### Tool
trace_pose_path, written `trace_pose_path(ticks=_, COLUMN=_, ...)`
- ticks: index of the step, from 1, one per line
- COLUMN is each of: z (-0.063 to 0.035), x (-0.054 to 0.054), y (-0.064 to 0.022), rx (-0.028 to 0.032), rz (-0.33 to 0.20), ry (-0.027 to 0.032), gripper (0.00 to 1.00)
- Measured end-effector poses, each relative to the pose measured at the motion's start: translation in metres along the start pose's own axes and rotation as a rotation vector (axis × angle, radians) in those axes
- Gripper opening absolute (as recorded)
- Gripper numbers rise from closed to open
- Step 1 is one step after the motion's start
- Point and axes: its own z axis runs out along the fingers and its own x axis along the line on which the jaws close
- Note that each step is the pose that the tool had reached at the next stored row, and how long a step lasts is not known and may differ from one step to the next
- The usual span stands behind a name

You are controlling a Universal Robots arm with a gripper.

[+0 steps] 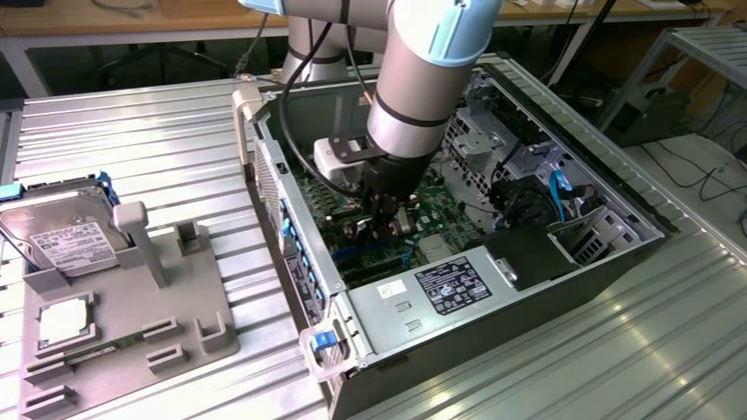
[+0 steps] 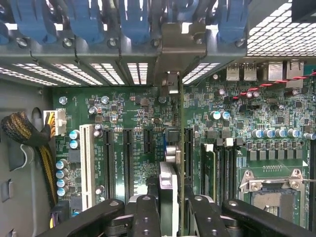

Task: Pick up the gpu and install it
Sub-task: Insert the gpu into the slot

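Scanning from the exterior view's left, we saw the grey holder tray (image 1: 129, 341) on the ribbed table (image 1: 140, 131), carrying the silver hard drive (image 1: 59, 236) and below it the small square chip (image 1: 65, 319), both well apart from the work. Further right stood the open computer case (image 1: 607, 254), and the arm (image 1: 426, 79) reached down into its middle, with the gripper (image 1: 386, 229) low over the green motherboard (image 1: 450, 210). To the exterior view's right of that lay the labelled power supply (image 1: 450, 284) and the blue cables (image 1: 561, 197). In the wrist view we found the gpu (image 2: 173, 163) standing on edge between the fingers (image 2: 145, 217), so the claw was closed on the card, gripping it from both faces. The card showed as a thin vertical strip running straight away from the claw toward the rear wall of the case, where its silver end bracket (image 2: 170, 81) met the slotted panel under the blue clips (image 2: 133, 19). We judged that its long axis ran parallel to the black expansion slots (image 2: 127, 163) beside it, and that the card sat directly below the claw, lined up with one slot. We could not tell whether its lower edge was already seated in that slot or just above it, because the card hid the contact line
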Motion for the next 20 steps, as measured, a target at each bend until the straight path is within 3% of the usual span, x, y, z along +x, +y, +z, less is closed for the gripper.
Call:
trace_pose_path(ticks=4, z=-0.0002, x=0.0000, y=-0.0013, rx=-0.0272, rz=0.002, ry=0.0005, gripper=0.28)
trace_pose_path(ticks=13, z=0.0010, x=0.0001, y=-0.0017, rx=-0.0289, rz=0.002, ry=0.0006, gripper=0.28)
trace_pose_path(ticks=20, z=0.0081, x=0.0005, y=-0.0022, rx=-0.0306, rz=0.002, ry=0.0010, gripper=0.28)
